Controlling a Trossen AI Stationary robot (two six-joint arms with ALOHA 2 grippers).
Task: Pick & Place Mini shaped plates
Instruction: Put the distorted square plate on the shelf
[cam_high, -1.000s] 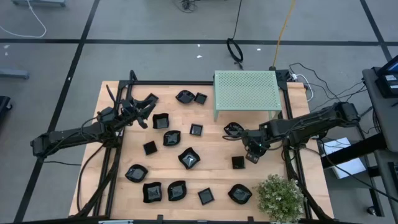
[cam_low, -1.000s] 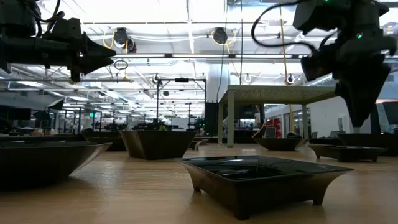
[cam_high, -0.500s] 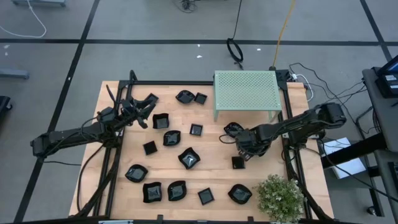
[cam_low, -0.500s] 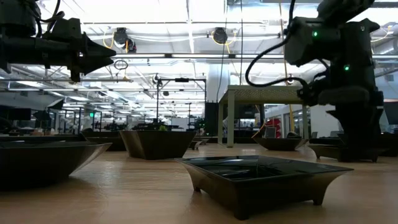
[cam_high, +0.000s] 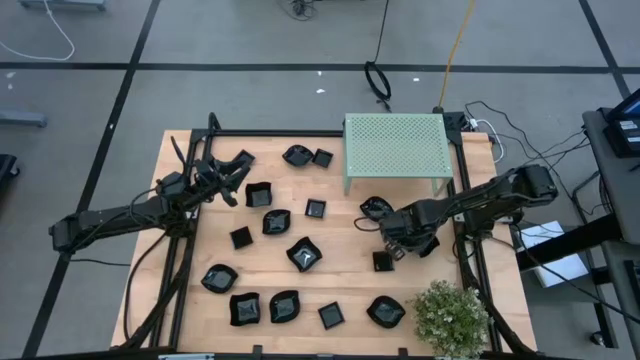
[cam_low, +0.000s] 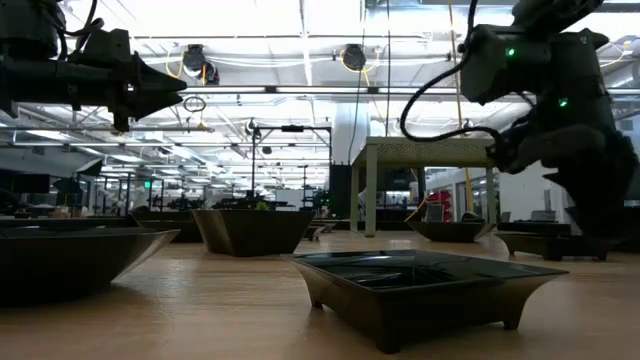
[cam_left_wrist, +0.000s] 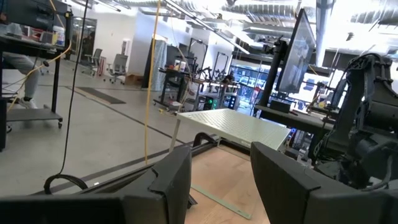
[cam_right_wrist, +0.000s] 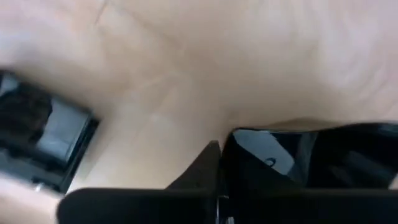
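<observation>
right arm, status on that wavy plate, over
Right gripper shut on wavy plate, down at table. Left gripper open, waiting high left. Small square plate close by.

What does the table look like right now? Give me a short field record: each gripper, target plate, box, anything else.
right gripper: low over the table's right half, jaws shut on the rim of a wavy plate
left gripper: raised over the table's left side, jaws open, empty
other mini plates: black, scattered over the wooden table
green perforated box: far right of the table
potted plant: near right corner
</observation>
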